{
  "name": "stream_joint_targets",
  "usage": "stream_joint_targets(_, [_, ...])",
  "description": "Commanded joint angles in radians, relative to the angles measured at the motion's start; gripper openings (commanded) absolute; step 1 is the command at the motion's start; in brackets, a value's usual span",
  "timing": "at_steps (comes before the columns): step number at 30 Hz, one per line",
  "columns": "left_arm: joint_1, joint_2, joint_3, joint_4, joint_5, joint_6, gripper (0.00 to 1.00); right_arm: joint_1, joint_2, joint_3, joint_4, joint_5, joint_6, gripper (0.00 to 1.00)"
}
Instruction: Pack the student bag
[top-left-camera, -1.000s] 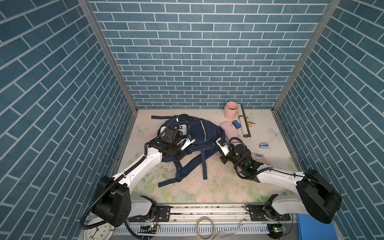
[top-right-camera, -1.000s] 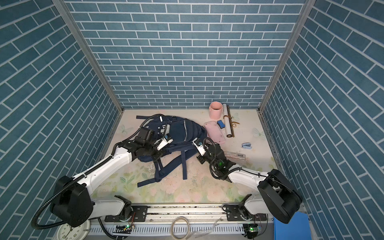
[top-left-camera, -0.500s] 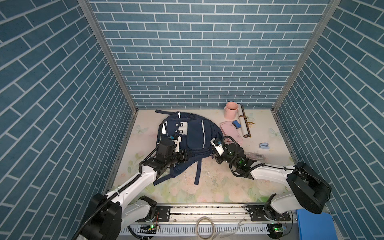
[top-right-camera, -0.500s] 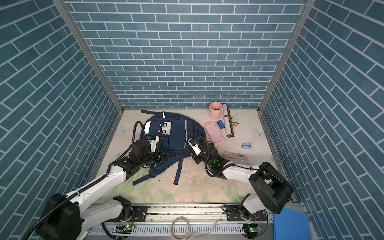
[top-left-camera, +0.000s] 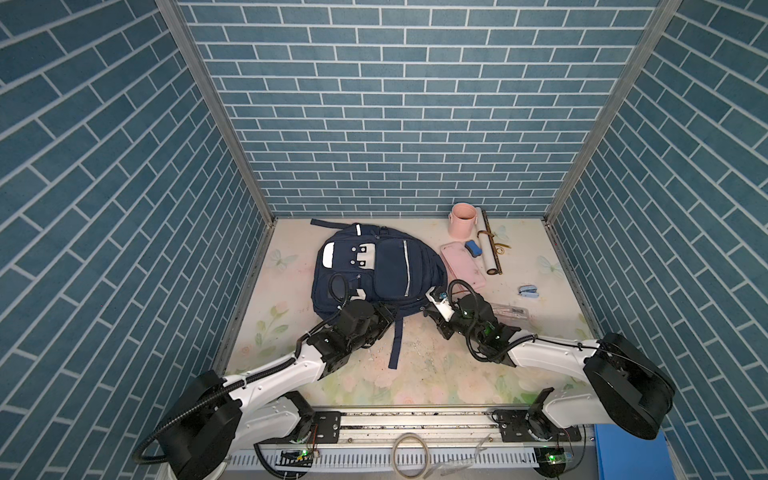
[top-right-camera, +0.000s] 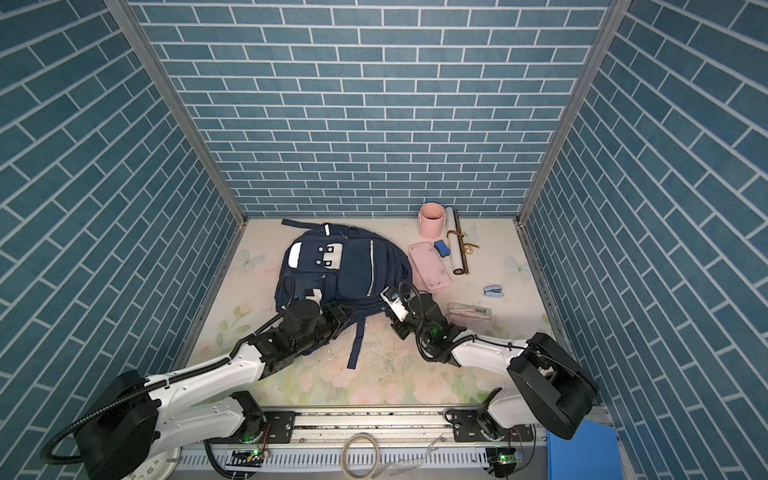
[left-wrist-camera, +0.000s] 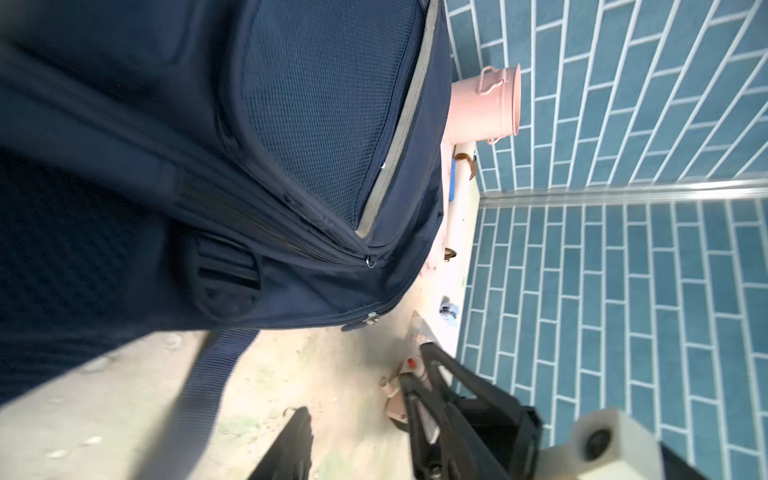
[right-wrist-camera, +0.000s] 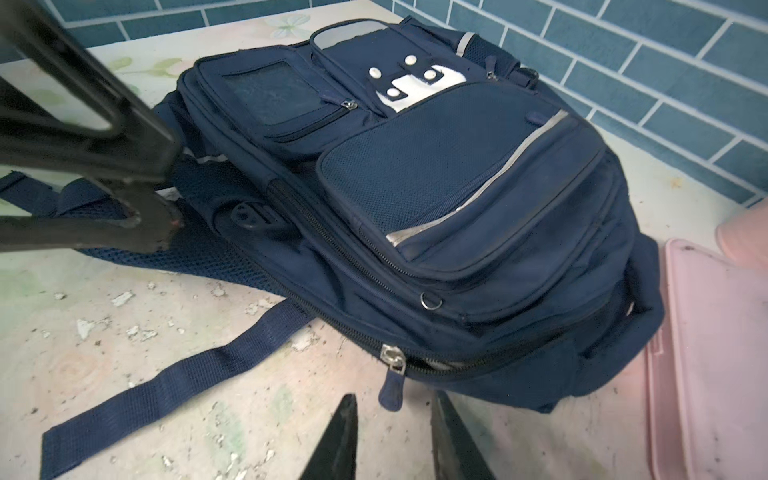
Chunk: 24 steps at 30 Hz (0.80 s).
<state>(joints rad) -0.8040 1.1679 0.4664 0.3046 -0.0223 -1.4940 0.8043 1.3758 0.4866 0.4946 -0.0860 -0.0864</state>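
The student bag (top-left-camera: 386, 266) (top-right-camera: 353, 266), navy with grey strips and a white dotted patch, lies flat, front up, at the middle back of the table. My right gripper (right-wrist-camera: 395, 436) (top-left-camera: 430, 318) is open at the bag's near right corner. The zipper pull (right-wrist-camera: 392, 384) lies on the table just ahead of its fingertips, untouched. At the bag's near edge, low over the table, my left gripper (left-wrist-camera: 357, 432) (top-left-camera: 384, 322) is open and holds nothing. A loose strap (top-left-camera: 395, 345) (right-wrist-camera: 166, 386) trails toward the front between the two grippers.
Right of the bag stand a pink bucket (top-left-camera: 462, 218) and a flat pink case (top-left-camera: 461, 266) with a blue eraser (top-left-camera: 473, 248) beside it. A rolled scroll (top-left-camera: 487, 245), a small blue stapler (top-left-camera: 528, 291) and a clear plastic case (top-left-camera: 509, 311) lie nearby. Brick walls enclose three sides.
The bag has gone from lying crumpled under the left gripper to lying flat with its front up. The left arm has drawn back to the bag's near edge; the right arm has barely moved.
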Motion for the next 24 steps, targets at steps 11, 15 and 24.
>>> stream_joint_targets(11, [-0.105, 0.317, -0.013, 0.385, -0.215, -0.303, 0.51, -0.030, -0.012, -0.073, 0.061, -0.044, -0.004, 0.40])
stream_joint_targets(15, [-0.102, 0.386, 0.011, 0.407, -0.251, -0.306, 0.51, -0.040, 0.002, -0.087, 0.083, -0.054, -0.002, 0.41])
stream_joint_targets(24, [-0.072, 0.516, 0.075, 0.433, -0.233, -0.310, 0.50, -0.063, 0.071, -0.077, 0.119, -0.105, -0.006, 0.41])
